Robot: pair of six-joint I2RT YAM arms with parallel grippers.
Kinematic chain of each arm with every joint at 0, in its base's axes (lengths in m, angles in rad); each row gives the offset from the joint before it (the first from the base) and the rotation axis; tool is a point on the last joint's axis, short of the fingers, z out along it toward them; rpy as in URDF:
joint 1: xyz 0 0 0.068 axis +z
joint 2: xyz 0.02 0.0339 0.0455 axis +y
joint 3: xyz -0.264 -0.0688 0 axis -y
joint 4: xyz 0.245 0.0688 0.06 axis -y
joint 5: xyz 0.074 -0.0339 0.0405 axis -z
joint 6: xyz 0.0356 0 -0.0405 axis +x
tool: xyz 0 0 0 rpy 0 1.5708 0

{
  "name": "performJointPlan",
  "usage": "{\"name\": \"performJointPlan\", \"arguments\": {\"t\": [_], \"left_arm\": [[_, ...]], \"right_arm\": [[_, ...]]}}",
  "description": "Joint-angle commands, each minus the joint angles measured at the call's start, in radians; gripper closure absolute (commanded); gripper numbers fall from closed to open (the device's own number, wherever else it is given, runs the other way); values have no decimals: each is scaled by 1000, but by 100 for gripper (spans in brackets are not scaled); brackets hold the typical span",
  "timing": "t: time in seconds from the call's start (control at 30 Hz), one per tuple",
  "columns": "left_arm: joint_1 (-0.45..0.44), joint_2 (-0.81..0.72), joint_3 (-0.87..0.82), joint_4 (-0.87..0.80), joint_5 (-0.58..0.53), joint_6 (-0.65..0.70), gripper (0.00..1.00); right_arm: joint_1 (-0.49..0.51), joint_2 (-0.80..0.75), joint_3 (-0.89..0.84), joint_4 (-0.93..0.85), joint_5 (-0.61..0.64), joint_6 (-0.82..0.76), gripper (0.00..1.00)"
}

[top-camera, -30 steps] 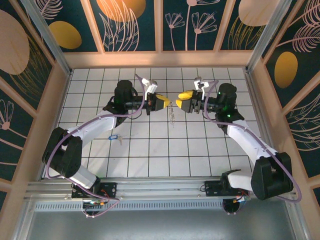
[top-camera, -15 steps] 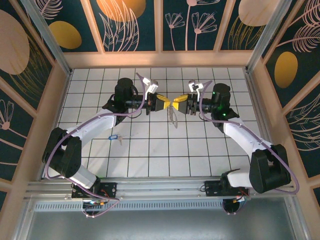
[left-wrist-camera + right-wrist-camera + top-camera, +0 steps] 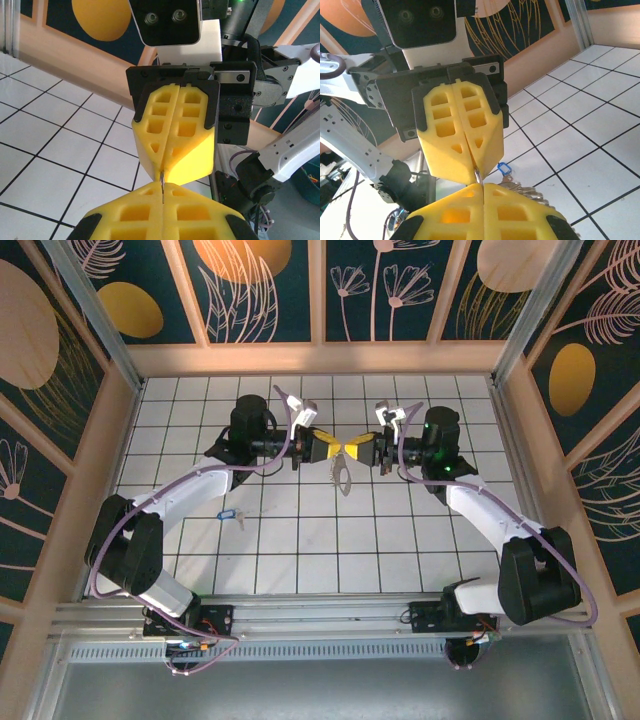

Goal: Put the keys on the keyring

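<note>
The keyring (image 3: 342, 478), a pale bumpy loop, hangs over the middle of the tiled floor with both grippers pinching its top. My left gripper (image 3: 328, 448) is shut on it from the left. My right gripper (image 3: 356, 448) is shut on it from the right, the yellow fingertips touching. In the left wrist view a thin metal edge of the keyring (image 3: 162, 184) shows between my left gripper (image 3: 162, 197) and the right gripper (image 3: 167, 167). In the right wrist view the keyring (image 3: 478, 176) sits the same way. The keys (image 3: 229, 514), blue-headed, lie on the floor far to the left, apart from both grippers.
Wooden walls (image 3: 320, 358) ring the white tiled floor (image 3: 380, 540). The arm bases stand on the metal rail (image 3: 320, 615) at the near edge. Purple cables run along the left arm (image 3: 170, 495).
My right gripper moved left to meet the left gripper and shut on the keyring. The left gripper stayed shut and barely moved.
</note>
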Motion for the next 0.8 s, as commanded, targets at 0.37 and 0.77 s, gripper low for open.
{"name": "performJointPlan", "arguments": {"t": [0.37,0.77], "left_arm": [[-11,-170,-107,203,-344,-138,50],[-7,-200,-212,352,-293,-219,43]], "right_arm": [[8,-135,-108,241,201,79,100],[71,-169,-193,545,306,155,100]]}}
